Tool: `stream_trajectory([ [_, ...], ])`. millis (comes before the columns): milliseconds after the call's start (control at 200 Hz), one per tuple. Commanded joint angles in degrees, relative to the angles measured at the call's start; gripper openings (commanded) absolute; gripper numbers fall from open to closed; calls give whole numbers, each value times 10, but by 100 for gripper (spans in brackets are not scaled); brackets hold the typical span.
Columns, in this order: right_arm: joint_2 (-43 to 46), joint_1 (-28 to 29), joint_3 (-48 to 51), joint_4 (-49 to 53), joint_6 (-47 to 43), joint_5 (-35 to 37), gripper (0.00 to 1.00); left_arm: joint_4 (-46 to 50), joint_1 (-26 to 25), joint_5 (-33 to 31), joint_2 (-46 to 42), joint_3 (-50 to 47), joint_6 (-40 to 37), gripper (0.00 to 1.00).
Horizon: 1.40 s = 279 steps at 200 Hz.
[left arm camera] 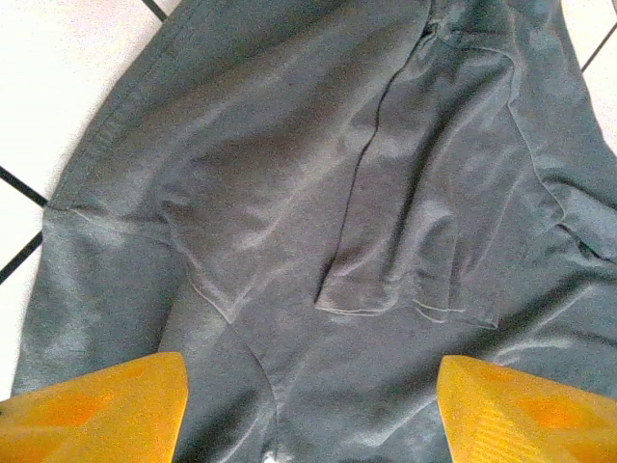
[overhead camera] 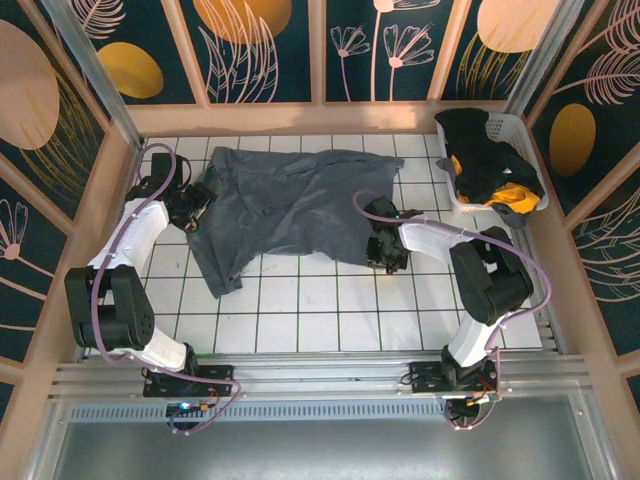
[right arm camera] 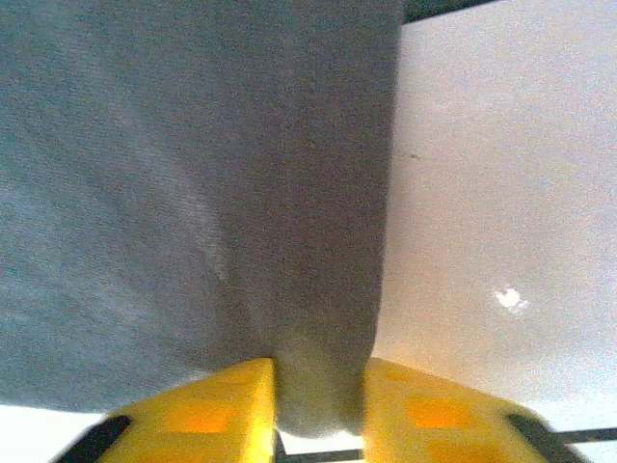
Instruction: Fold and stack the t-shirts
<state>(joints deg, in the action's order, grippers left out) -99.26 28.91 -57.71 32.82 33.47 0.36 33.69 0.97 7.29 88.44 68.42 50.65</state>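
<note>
Grey t-shirt point(overhead camera: 290, 205) rumpled on table point(overhead camera: 300, 310) — your right end effector point(right arm camera: 313, 410) pinches its edge, left end effector point(left arm camera: 308, 405) gapes over cloth. Next, probably: clamp left, spread flat.

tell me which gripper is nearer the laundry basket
Right. The right gripper pinches the grey t-shirt down-left of the basket; the left gripper hovers open over the cloth's far-left side.
</note>
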Motion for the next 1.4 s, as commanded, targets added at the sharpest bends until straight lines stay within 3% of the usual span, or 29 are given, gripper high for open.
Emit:
stream_trajectory([
  [0, -24, -15, -11, -19, 4, 8, 12, 18, -2, 6, -16, 12, 2, 69],
  [90, -9, -29, -9, -16, 7, 11, 0, 22, -2, 1, -21, 12, 3, 69],
  [310, 57, -85, 2, 38, 23, 102, 0, 43, -2, -34, -35, -4, 5, 69],
  [566, 83, -182, 14, 43, -8, 110, 0, 43, -1, -67, -25, -58, -10, 69],
  [741, 62, -184, -6, 34, -18, 86, 0, 20, -1, -62, -1, -97, -21, 63],
  [906, 59, -184, -6, 30, -21, 79, 0, -36, -3, 7, 24, -139, -37, 59],
  [1121, 56, -184, -12, 27, -23, 70, 0, -53, -17, 12, 73, -144, -56, 56],
  [1226, 55, -184, -13, 25, -23, 65, 0, -70, -20, 12, 93, -146, -56, 49],
  [1391, 66, -184, -6, 15, -23, 52, 0, -97, -24, 28, 117, -138, -51, 15],
])
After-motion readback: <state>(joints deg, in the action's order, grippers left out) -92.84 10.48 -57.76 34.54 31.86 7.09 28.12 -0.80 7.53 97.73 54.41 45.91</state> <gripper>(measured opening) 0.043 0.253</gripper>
